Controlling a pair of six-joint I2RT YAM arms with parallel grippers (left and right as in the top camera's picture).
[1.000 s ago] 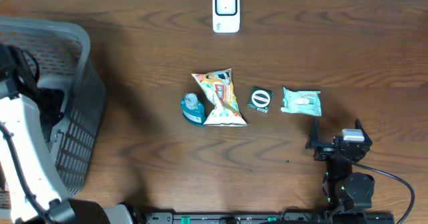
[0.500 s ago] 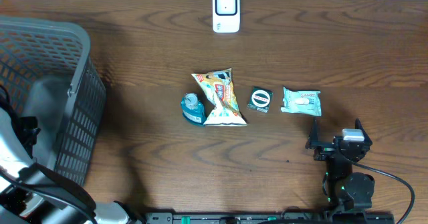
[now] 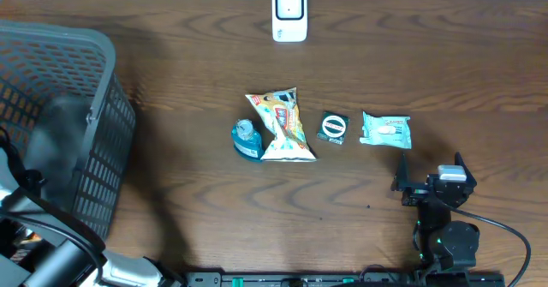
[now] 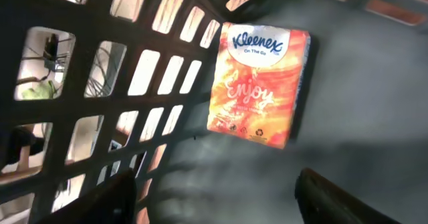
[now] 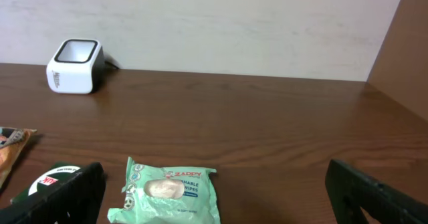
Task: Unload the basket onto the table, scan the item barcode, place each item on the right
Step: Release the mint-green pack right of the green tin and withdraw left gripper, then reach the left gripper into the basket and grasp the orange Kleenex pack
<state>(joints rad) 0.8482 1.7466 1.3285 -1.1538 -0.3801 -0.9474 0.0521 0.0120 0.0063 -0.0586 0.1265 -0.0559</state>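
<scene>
An orange Kleenex tissue pack lies flat on the floor of the grey basket, close to its slatted wall. My left gripper hovers just short of the pack, open, with nothing between its dark fingers. The white barcode scanner stands at the table's far edge. My right gripper rests open near the front right of the table, facing a green wipes pack that lies ahead of its fingers, apart from them.
The grey basket fills the table's left side. In a row at mid-table lie a teal round item, a snack bag, a small black tin and the wipes pack. Bare wood lies between the row and the scanner.
In the overhead view my left arm has drawn back toward the bottom left corner, uncovering more of the basket. The right arm and the items on the table have not moved.
</scene>
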